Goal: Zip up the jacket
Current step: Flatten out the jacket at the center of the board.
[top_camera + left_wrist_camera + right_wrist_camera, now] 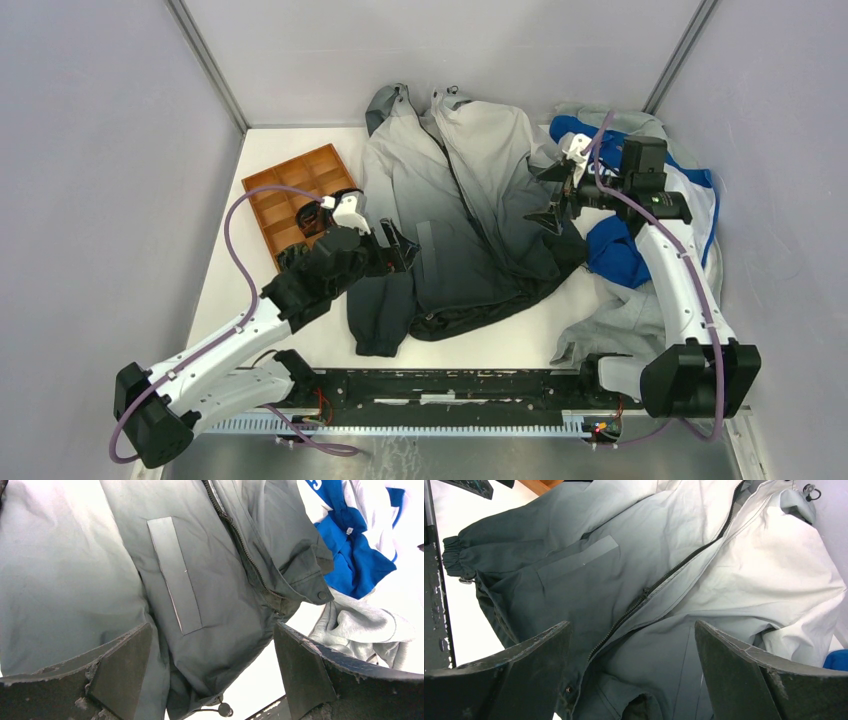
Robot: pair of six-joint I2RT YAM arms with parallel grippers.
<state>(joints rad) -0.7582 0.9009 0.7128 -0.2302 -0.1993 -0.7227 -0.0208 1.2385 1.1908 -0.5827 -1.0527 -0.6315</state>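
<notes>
Brown wood marks the far left: a compartmented tray [298,195] lies on the white table [480,335], its near corner just beside the left arm's wrist. Next comes the left gripper [400,248], poised over the dark lower part of the jacket [470,200]. Its fingers [120,667] are spread wide with nothing between them, and the wrist view looks down past them onto a long pocket strip [175,575]. The jacket itself lies face up in the middle of the table, with its pale grey hood toward the far wall and its charcoal hem toward the arms. One dark sleeve trails toward the near left. Its zipper [664,577] runs down the front, with the slider [644,594] partway along (how much of the track is actually joined cannot be told from these views). At the jacket's right edge hangs the right gripper [548,195], its jaws likewise wide apart and gripping nothing. Farthest right, a blue-and-white garment [620,255] and a light grey sweatshirt [610,320] lie heaped together, partly beneath the right arm.
</notes>
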